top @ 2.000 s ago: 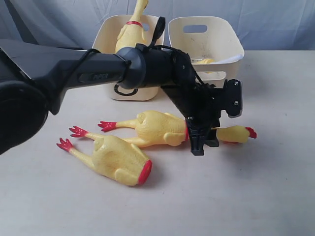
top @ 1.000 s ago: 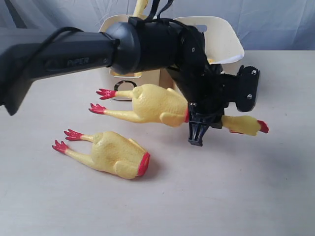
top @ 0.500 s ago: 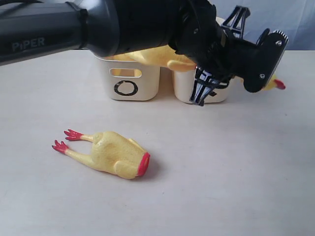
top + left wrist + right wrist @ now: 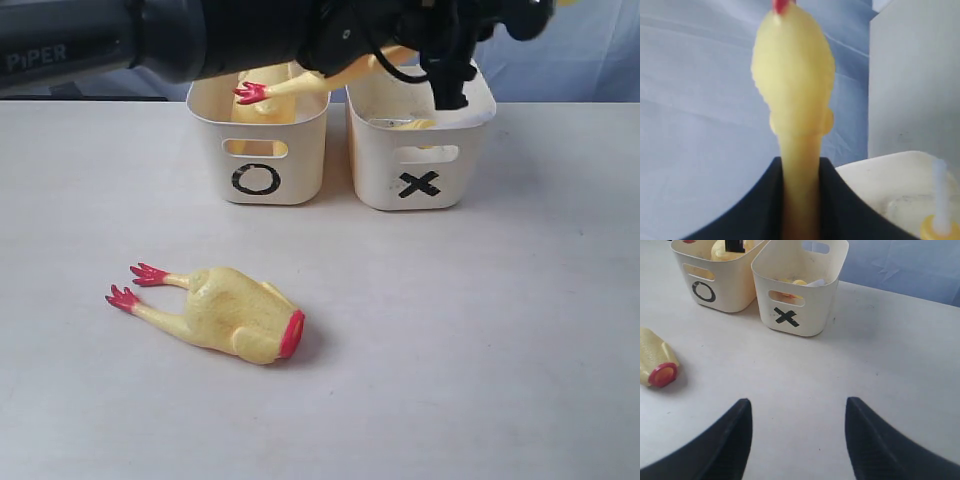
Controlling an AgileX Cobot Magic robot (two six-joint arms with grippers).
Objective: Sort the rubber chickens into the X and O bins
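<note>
My left gripper (image 4: 450,80) hangs over the two bins, shut on the neck of a whole long-necked rubber chicken (image 4: 330,80). Its red feet (image 4: 254,93) reach over the O bin (image 4: 300,160) and its neck end is above the X bin (image 4: 380,170). In the left wrist view the chicken's head (image 4: 792,65) sticks out past my shut left gripper (image 4: 800,162). A headless chicken body (image 4: 225,312) lies on the table in front. Another chicken (image 4: 262,108) sits in the O bin. A yellow piece (image 4: 415,123) lies in the X bin. My right gripper (image 4: 797,410) is open and holds nothing.
The bins stand side by side at the back of a pale table (image 4: 480,330), before a blue-grey backdrop. In the right wrist view the O bin (image 4: 730,290), the X bin (image 4: 810,320) and the headless body (image 4: 655,365) show ahead of the open fingers.
My left gripper closed on the whole chicken's neck, lifted it off the table and carried it up and back over the bins. The headless body shifted and turned slightly.
</note>
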